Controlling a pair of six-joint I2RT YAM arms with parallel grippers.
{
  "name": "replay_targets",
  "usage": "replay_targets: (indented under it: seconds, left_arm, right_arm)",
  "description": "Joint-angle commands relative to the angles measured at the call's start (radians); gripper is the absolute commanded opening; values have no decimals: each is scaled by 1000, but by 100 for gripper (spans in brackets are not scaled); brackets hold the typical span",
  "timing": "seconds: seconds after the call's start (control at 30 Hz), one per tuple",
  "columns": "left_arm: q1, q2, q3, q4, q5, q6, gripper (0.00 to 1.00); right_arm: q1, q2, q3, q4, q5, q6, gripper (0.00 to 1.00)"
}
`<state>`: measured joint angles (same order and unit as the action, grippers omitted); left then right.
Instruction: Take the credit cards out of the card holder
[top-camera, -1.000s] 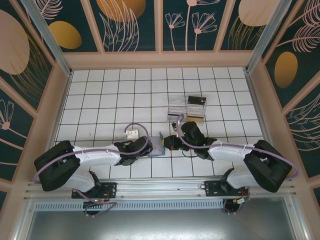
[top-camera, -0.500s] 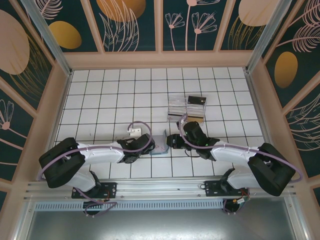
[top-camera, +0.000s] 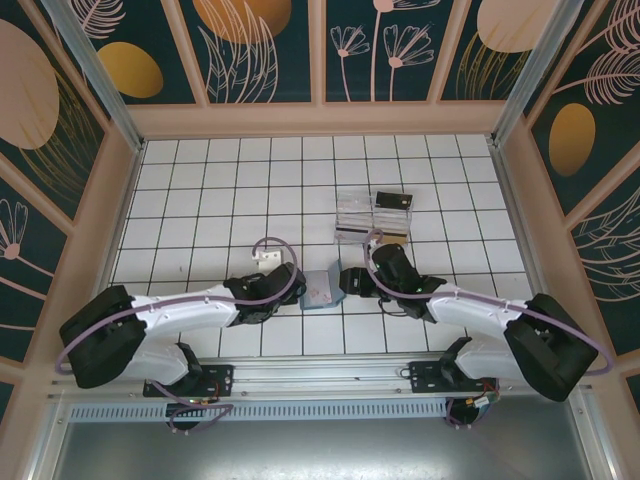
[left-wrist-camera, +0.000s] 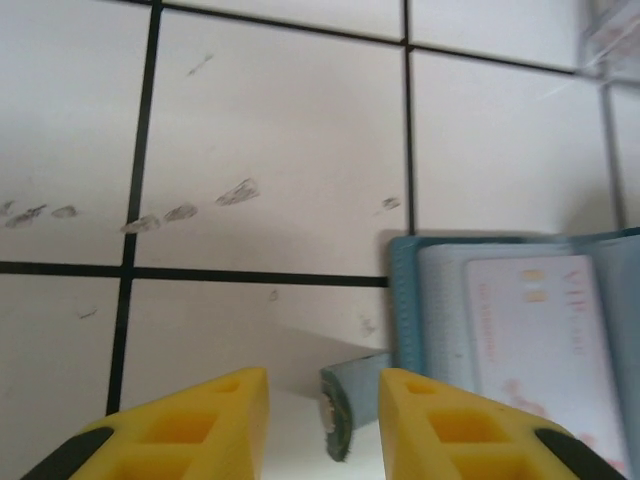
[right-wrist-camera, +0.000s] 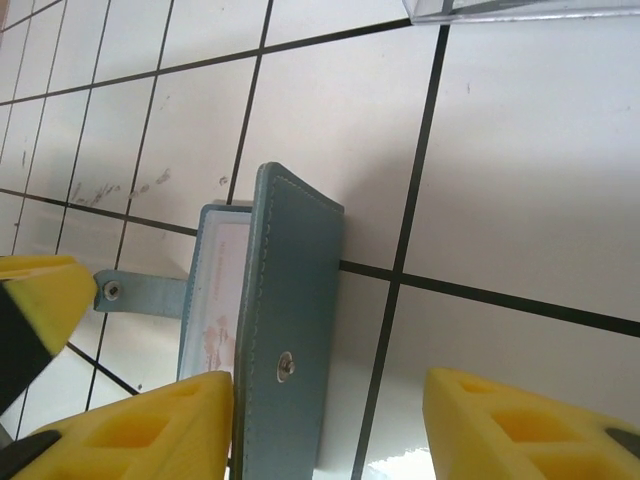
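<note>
The slate-blue card holder lies part-open on the tiled floor between my two grippers. In the left wrist view its left panel lies flat, and a pale credit card with pink print sits in it. The holder's strap tab hangs in the gap of my left gripper, which is open and touches nothing. In the right wrist view the other panel, with its snap stud, stands tilted up inside my open right gripper, close to the left finger. The card shows behind that panel.
A clear plastic box holding cards and a small black card lie a tile or two beyond the holder. The box's corner shows at the top of the right wrist view. Wooden walls ring the white tiled floor.
Both grippers have opened and let go of the holder. The holder, already part-open between them before, has shifted slightly to the right.
</note>
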<state>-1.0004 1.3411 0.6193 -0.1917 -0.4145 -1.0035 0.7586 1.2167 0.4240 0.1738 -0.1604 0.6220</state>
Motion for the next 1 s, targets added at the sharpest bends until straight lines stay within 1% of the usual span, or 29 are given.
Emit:
replay_targets:
  seconds: [0.0, 0.1, 0.17, 0.27, 0.4, 0.5, 0.63, 0.77, 0.97]
  left_arm:
    - [4, -45, 25, 3, 41, 37, 36]
    - [3, -50, 9, 73, 81, 51, 34]
    - [4, -33, 9, 90, 88, 48, 33]
    - [3, 4, 18, 86, 91, 45, 32]
    - [3, 26, 12, 103, 103, 47, 31]
    - [4, 35, 11, 144, 120, 55, 31]
    - [3, 73, 32, 150, 128, 66, 31]
    - [3, 95, 40, 175, 155, 71, 32]
    - [2, 101, 82, 177, 168, 86, 33]
  right_arm:
    - [-7, -35, 4, -1, -20, -25, 52]
    - [-7, -37, 2, 48, -81, -19, 51]
    - [-7, -37, 2, 65, -100, -13, 50]
    - [-7, -28, 8, 50, -83, -16, 45]
    - [-7, 2, 10, 34, -71, -22, 44]
    - [0, 13, 5, 73, -103, -21, 46]
    - [21, 39, 33, 75, -105, -28, 52]
    - [28, 47, 40, 74, -101, -31, 55]
    - [30, 2, 14, 64, -78, -27, 56]
